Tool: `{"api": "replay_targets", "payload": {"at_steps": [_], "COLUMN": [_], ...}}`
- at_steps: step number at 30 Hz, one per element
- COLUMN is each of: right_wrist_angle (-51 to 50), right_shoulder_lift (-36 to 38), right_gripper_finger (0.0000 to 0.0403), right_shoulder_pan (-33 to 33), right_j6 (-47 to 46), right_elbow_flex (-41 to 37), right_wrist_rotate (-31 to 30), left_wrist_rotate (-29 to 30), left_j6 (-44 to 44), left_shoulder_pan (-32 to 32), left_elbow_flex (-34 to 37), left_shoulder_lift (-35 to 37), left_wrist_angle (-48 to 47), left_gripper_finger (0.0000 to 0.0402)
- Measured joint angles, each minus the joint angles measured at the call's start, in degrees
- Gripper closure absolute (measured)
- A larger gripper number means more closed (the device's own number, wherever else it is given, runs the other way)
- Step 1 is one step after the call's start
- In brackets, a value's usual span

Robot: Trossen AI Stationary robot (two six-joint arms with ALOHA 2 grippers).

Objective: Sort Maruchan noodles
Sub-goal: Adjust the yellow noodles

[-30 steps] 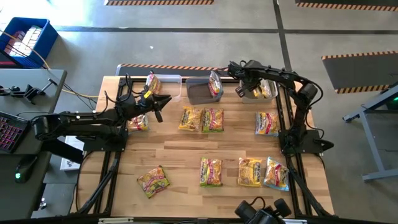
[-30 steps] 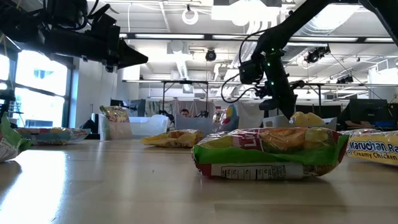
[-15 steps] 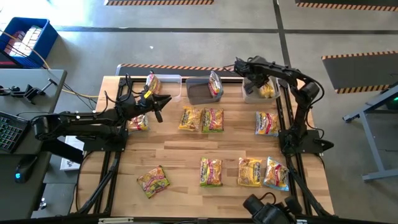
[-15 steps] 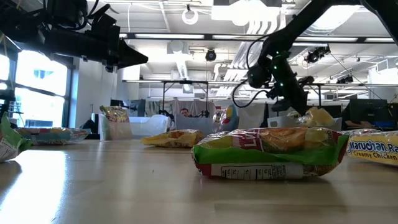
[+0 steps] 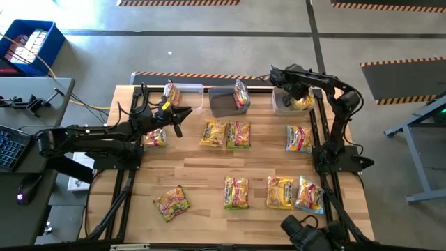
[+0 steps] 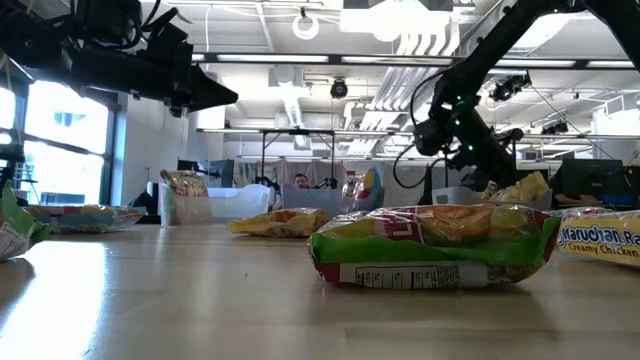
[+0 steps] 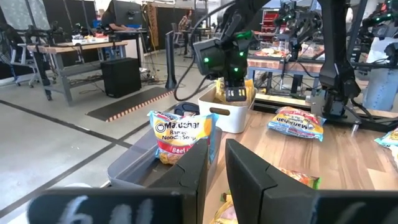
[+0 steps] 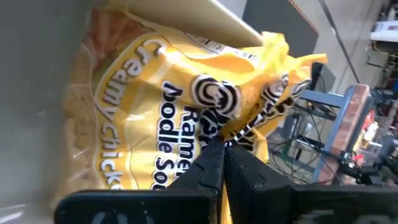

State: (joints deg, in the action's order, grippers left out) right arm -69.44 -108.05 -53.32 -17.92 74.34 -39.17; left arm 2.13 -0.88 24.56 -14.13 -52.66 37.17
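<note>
**Wooden table: packet held over the bin at 1 o'clock**

Yellow noodle packet (image 8: 180,118) sits in the right gripper (image 5: 291,89), jaws clamped on its edge, at the white bin (image 5: 277,106) at 1 o'clock. Other packets (image 5: 237,192) lie scattered across the table (image 5: 202,174). Left gripper (image 5: 180,120) hovers at 10 o'clock, jaws nearly together, empty.
</note>
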Motion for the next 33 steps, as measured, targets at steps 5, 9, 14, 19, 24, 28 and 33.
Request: {"api": "replay_targets", "payload": {"at_steps": [5, 9, 14, 19, 24, 28, 33], "right_wrist_angle": [0.77, 0.14, -1.67, -2.92, 2.36, 9.00, 16.05], "right_shoulder_lift": [0.00, 0.00, 0.00, 0.93, 7.51, 15.27, 22.78], "right_gripper_finger": [0.0400, 0.0375, 0.0322, 0.0297, 0.0328, 0.0390, 0.0390], "right_shoulder_pan": [-0.30, -0.32, -0.32, -0.30, -0.30, 0.39, 4.57], "right_j6": [-1.50, -1.22, -1.10, 0.63, 6.78, 11.90, 11.63], "right_elbow_flex": [-1.02, 0.45, 3.79, 7.77, 5.89, -2.52, -16.94], "right_wrist_rotate": [-1.38, -1.16, -1.15, 1.02, 12.61, 26.39, 30.20], "left_wrist_rotate": [0.05, 0.58, 0.72, 0.72, 3.38, 3.04, 0.80], "left_j6": [0.18, 0.19, 0.16, -1.40, -2.78, -2.34, -0.35], "left_shoulder_pan": [0.00, 0.07, 0.07, 0.07, 0.19, 0.24, 0.24], "left_elbow_flex": [0.00, 0.00, 0.00, 0.00, 0.02, 0.02, 0.02], "left_shoulder_lift": [0.00, 0.02, 0.01, 0.02, 0.58, 1.38, 1.54], "left_wrist_angle": [0.01, 0.02, 0.02, -0.46, -2.18, -2.79, -2.54], "left_gripper_finger": [0.0355, 0.0355, 0.0355, 0.0355, 0.0355, 0.0355, 0.0355]}}
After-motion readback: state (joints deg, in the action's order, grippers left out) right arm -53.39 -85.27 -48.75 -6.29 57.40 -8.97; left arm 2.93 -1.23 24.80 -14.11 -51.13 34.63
